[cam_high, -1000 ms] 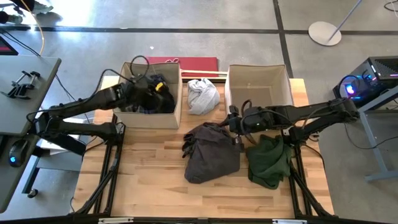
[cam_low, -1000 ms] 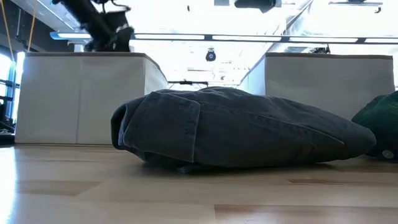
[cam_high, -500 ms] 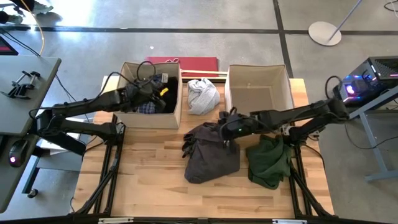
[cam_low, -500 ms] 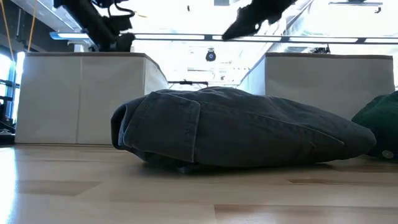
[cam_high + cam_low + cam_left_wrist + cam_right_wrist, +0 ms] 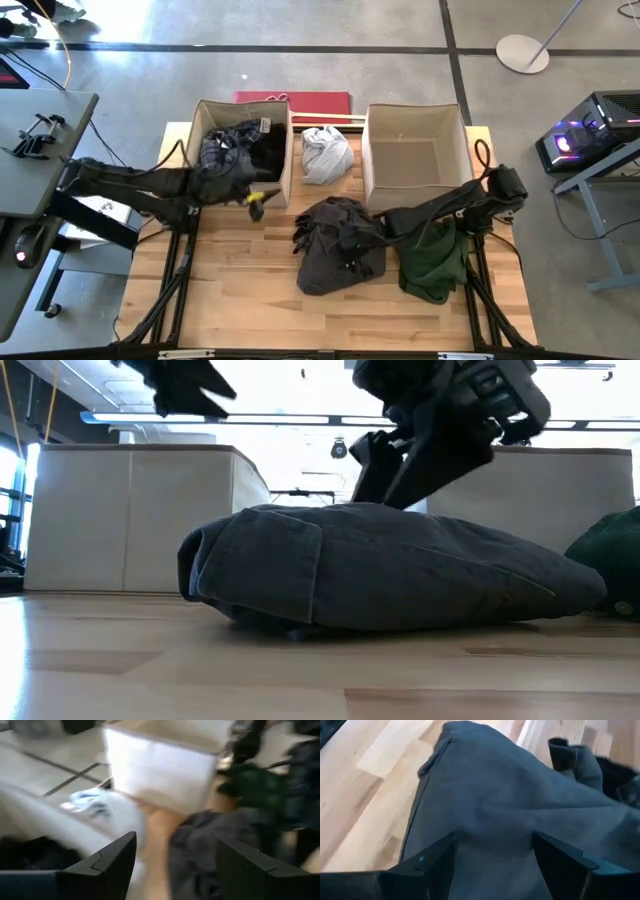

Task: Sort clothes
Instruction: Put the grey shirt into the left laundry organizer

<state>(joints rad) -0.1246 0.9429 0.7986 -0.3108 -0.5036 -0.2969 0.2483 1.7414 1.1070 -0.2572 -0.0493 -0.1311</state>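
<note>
The dark grey-brown garment (image 5: 338, 245) lies bunched on the table's middle; it also shows in the low view (image 5: 390, 570) and the right wrist view (image 5: 510, 795). My right gripper (image 5: 352, 238) is open low over its top, one finger on either side of a hump of cloth (image 5: 492, 820). My left gripper (image 5: 252, 202) is open and empty, in front of the left beige box (image 5: 283, 180). That box holds the blue-white plaid shirt (image 5: 222, 145) and a black garment (image 5: 265, 150). The light grey-white garment (image 5: 326, 152) lies between the boxes. The dark green garment (image 5: 432, 258) lies at the right. My right gripper comes at the top of the dark grey-brown garment (image 5: 385, 508) slanting down from the table's right. Its open fingers (image 5: 437, 857) stand at the cloth, but I cannot tell whether they touch it. The garment lies on the table.
The right beige box (image 5: 372, 150) stands at the far right. A red flat thing (image 5: 295, 100) lies behind the left box. Bare wood (image 5: 250, 290) lies along the near edge.
My left gripper has drawn out of the left box toward the table's near edge, and the plaid shirt lies uncovered in the box. My right gripper has gone toward the table's left and down onto the dark grey-brown garment.
</note>
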